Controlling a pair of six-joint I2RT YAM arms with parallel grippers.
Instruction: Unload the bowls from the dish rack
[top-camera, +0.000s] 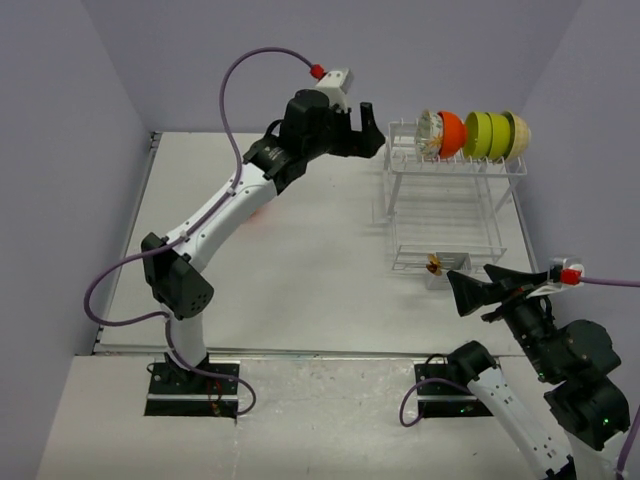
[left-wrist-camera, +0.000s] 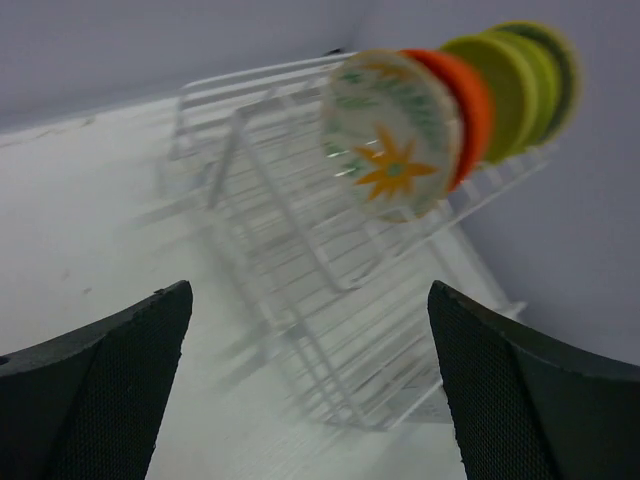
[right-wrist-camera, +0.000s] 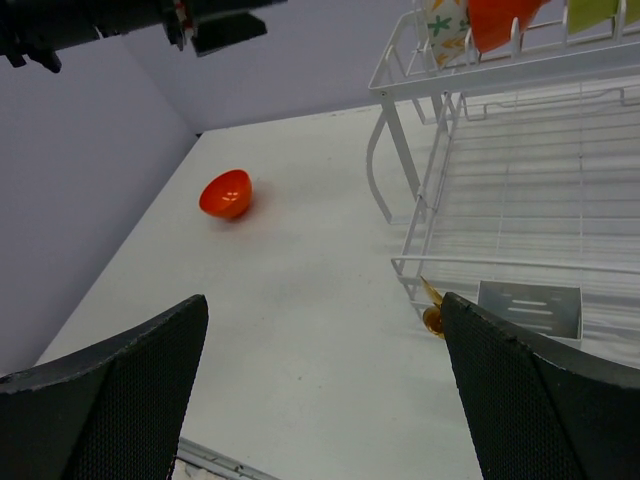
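Note:
The white wire dish rack (top-camera: 445, 205) stands at the back right. Its top tier holds a white floral bowl (top-camera: 430, 133), an orange bowl (top-camera: 452, 133), two lime green bowls (top-camera: 478, 135) and a beige bowl (top-camera: 519, 135), all on edge. My left gripper (top-camera: 372, 130) is open and empty, just left of the floral bowl (left-wrist-camera: 393, 135), which faces it with the other bowls behind. In the left wrist view the gripper (left-wrist-camera: 308, 292) looks at the rack (left-wrist-camera: 330, 270). A second orange bowl (right-wrist-camera: 225, 193) sits upright on the table. My right gripper (top-camera: 460, 292) (right-wrist-camera: 324, 300) is open and empty near the rack's front.
A small cutlery basket (right-wrist-camera: 528, 308) hangs at the rack's lower front with an amber object (right-wrist-camera: 432, 318) beside it. Lilac walls close in the table on the left, back and right. The left arm (top-camera: 225, 205) reaches across the middle of the table.

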